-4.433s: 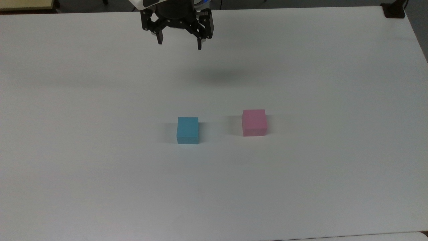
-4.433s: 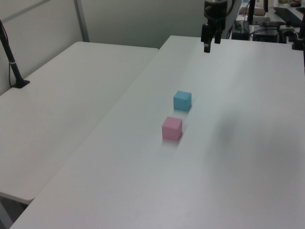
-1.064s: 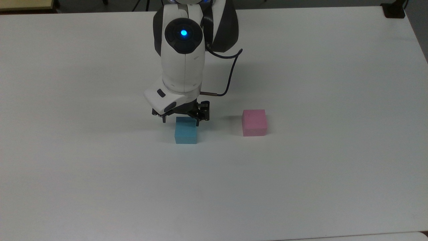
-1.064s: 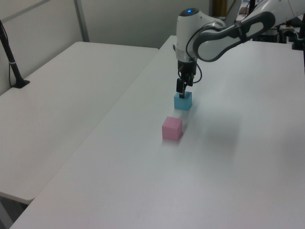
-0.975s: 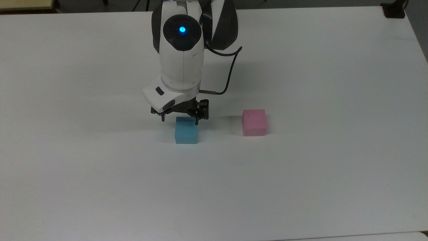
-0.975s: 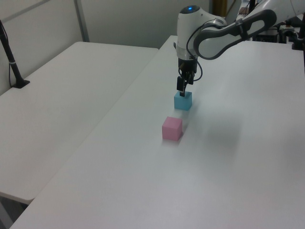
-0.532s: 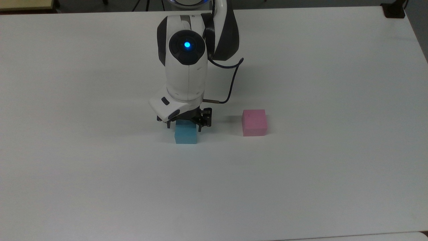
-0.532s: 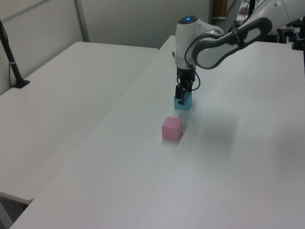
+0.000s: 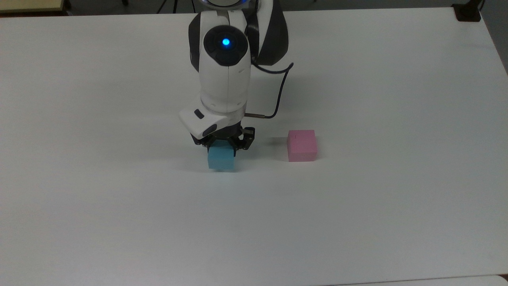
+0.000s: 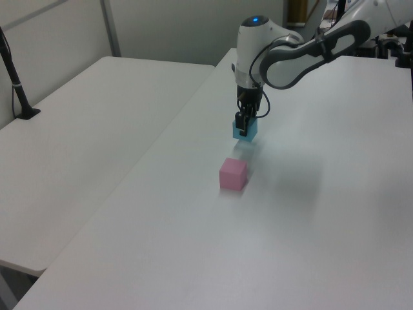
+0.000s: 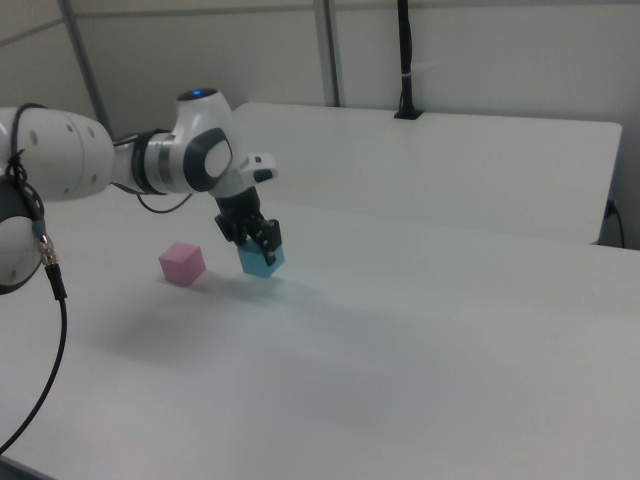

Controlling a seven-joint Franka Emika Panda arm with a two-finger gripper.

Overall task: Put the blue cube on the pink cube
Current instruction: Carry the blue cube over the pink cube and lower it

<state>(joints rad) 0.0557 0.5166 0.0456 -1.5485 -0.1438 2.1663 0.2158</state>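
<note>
Since half a second ago the tool (image 9: pixel 223 146) has closed on the blue cube (image 9: pixel 221 159) and begun lifting it. By the top view, the cube sits pinched between the fingers, shifted slightly toward the top view's right, with a soft shadow under it; the pink cube (image 9: pixel 302 145) rests on the white desk (image 9: pixel 397 198), well apart on the top view's right.

By the left view, the blue cube (image 10: pixel 244 129) hangs clear of the desk (image 10: pixel 335 226), a faint shadow below it, and the pink cube (image 10: pixel 233 174) lies nearer the camera. A second white desk (image 10: pixel 77 168) adjoins on the left view's left.

By the right view, the tool (image 11: pixel 262 245) holds the blue cube (image 11: pixel 260 260) tilted, one corner down; the pink cube (image 11: pixel 182 263) sits just beside on the right view's left. Grey partition walls stand behind.

Judged step: lift under way. Next comes more height, a carry over the pink cube, levelling, and a square set-down.
</note>
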